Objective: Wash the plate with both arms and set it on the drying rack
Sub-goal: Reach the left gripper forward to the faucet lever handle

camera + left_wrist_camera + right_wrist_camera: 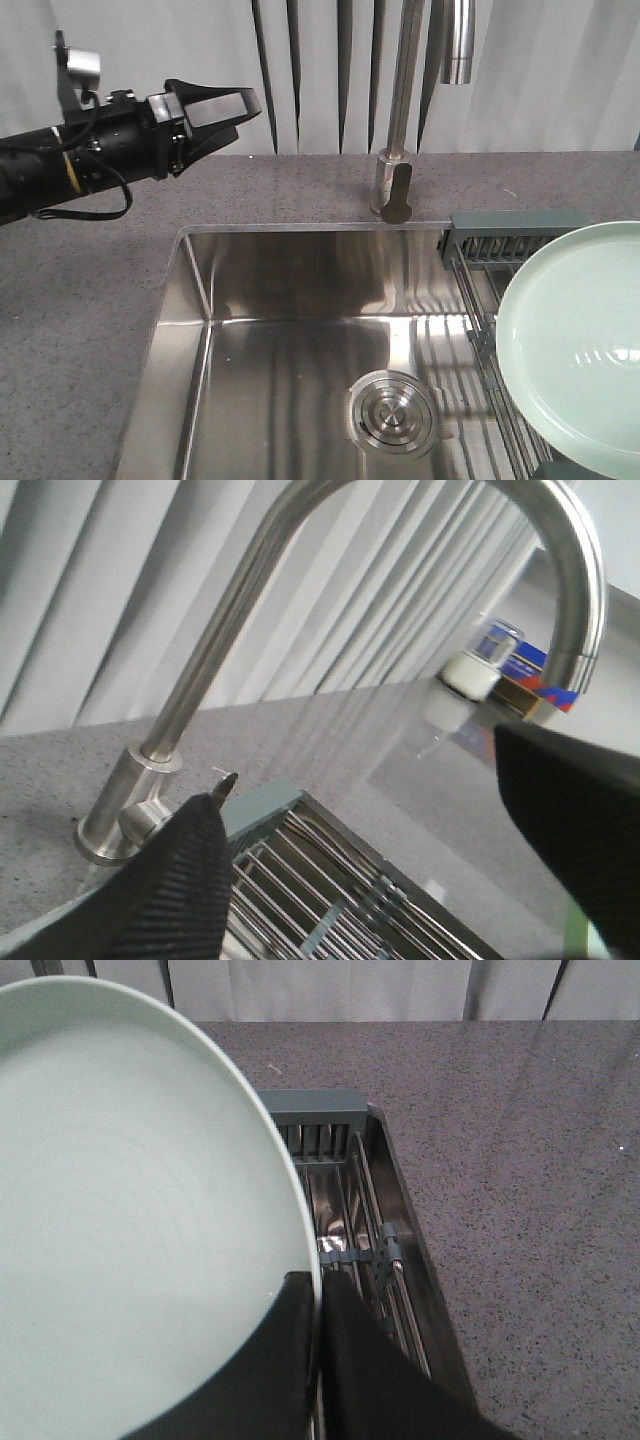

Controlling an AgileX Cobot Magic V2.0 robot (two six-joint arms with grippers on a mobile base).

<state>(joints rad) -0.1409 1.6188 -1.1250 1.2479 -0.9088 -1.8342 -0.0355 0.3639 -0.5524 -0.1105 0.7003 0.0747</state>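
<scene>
The pale mint-green plate (580, 340) is tilted over the right end of the sink, above the drying rack (500, 240). In the right wrist view the plate (130, 1210) fills the left side, and my right gripper (318, 1295) is shut on its rim, one finger on each face. The rack's (340, 1160) silver bars show just beyond the rim. My left gripper (215, 108) hangs open and empty above the counter at the upper left, far from the plate. In its own view the left gripper (365, 760) points at the rack (330, 880) and the tap.
A stainless sink basin (300, 340) with a round drain (392, 410) takes up the middle. A tall curved tap (405, 100) stands at its back edge, with its base (110, 825) near the left fingers. Grey speckled counter (80, 300) surrounds the sink. A small white and blue container (490, 655) stands on the far counter.
</scene>
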